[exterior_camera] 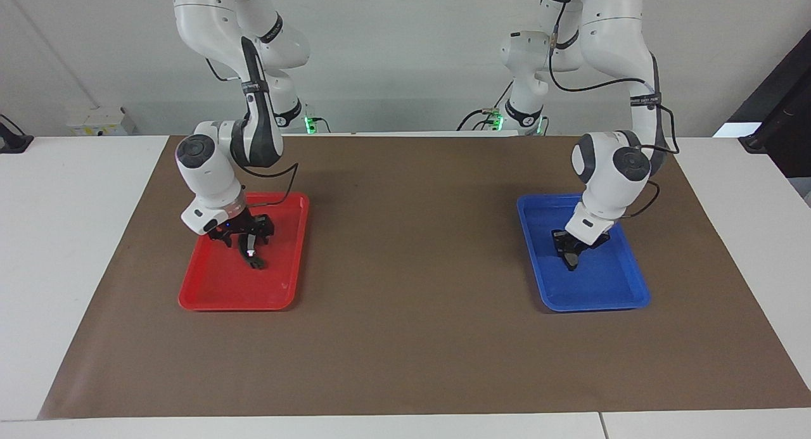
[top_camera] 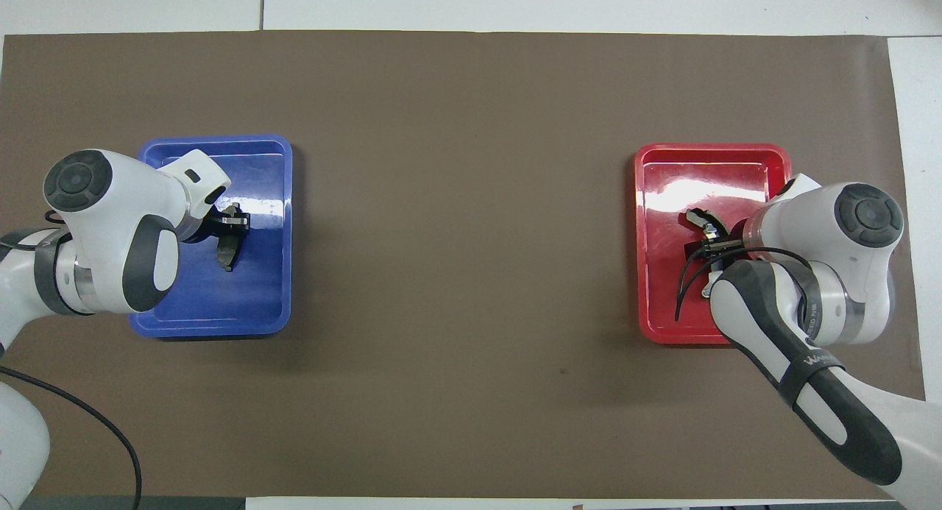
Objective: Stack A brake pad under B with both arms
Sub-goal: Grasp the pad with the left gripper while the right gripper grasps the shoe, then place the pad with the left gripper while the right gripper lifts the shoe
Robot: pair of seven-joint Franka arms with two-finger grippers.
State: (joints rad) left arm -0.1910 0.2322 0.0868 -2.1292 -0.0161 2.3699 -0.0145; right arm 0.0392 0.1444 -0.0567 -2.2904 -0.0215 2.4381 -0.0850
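The A brake pad [exterior_camera: 573, 260] [top_camera: 226, 252], short and dark, lies in the blue tray [exterior_camera: 599, 303] [top_camera: 213, 324] toward the left arm's end of the table. My left gripper [exterior_camera: 569, 249] [top_camera: 234, 221] is down in that tray, shut on the pad's middle. B [exterior_camera: 254, 257] [top_camera: 696, 217], the long crescent with a silver strip, lies in the red tray [exterior_camera: 231, 303] [top_camera: 662, 332] toward the right arm's end. My right gripper [exterior_camera: 248, 239] [top_camera: 712, 239] is low over B's middle, open, with a finger on either side of it.
Both trays sit on a brown mat [exterior_camera: 412, 268] that covers most of the white table. A wide stretch of bare mat lies between the two trays. The right arm's forearm and cable cover part of the red tray in the overhead view.
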